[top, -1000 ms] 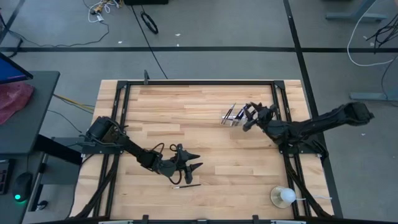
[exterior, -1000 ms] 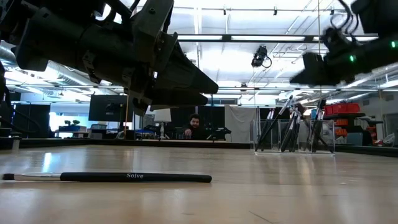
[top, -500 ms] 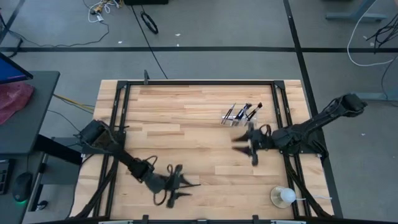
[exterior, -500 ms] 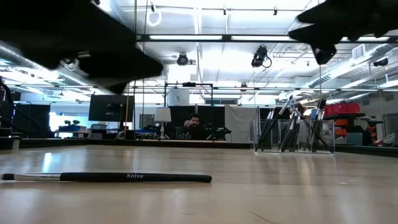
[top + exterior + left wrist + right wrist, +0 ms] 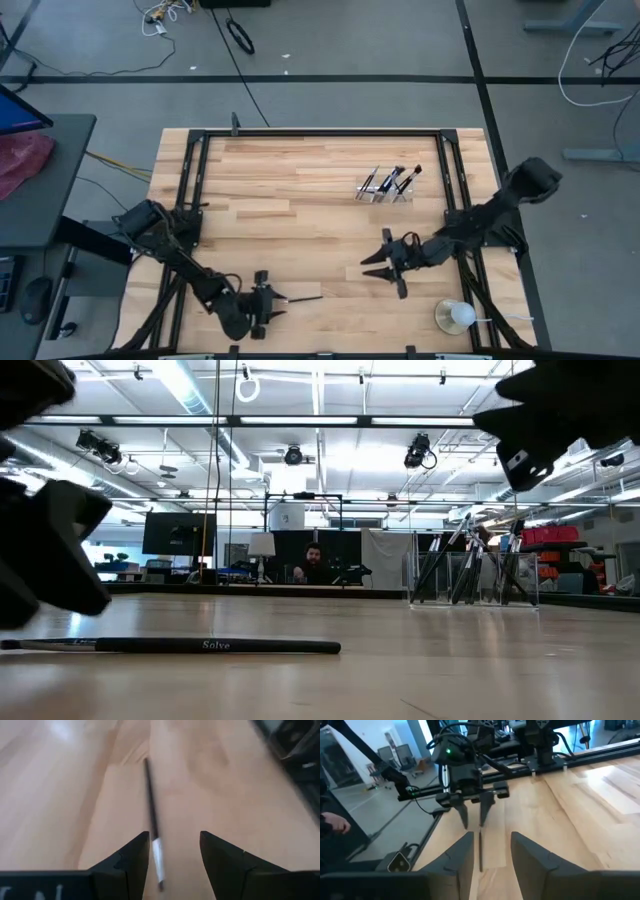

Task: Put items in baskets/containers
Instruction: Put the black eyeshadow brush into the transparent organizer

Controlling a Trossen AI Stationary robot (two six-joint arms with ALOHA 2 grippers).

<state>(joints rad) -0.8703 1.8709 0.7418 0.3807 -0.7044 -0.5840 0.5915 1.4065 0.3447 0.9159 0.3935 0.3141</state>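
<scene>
One thin dark makeup brush [image 5: 303,297] lies flat on the wooden table near its front edge, also seen in the low view [image 5: 200,645]. My left gripper [image 5: 264,302] is open at the brush's left end. Its fingers stand on either side of the silver ferrule [image 5: 157,851] without touching it. My right gripper [image 5: 384,263] hovers open over the table's right half, pointing left toward the brush, with nothing between its fingers [image 5: 465,851]. The clear tray [image 5: 388,190] at the far right holds several brushes leaning upright.
A round clear cup with a white ball [image 5: 455,317] stands at the near right corner. Black frame rails [image 5: 190,190] run along the table's left, right and far sides. Bare wood [image 5: 300,200] lies between the tray and the loose brush. A person [image 5: 312,560] sits in the room beyond.
My left gripper has swung from above the brush's middle toward the table's near left, sinking a little and rolling, and now stands at the brush's left end. My right gripper has left the tray, gone toward the near edge and turned to point level and left. The brush has not moved.
</scene>
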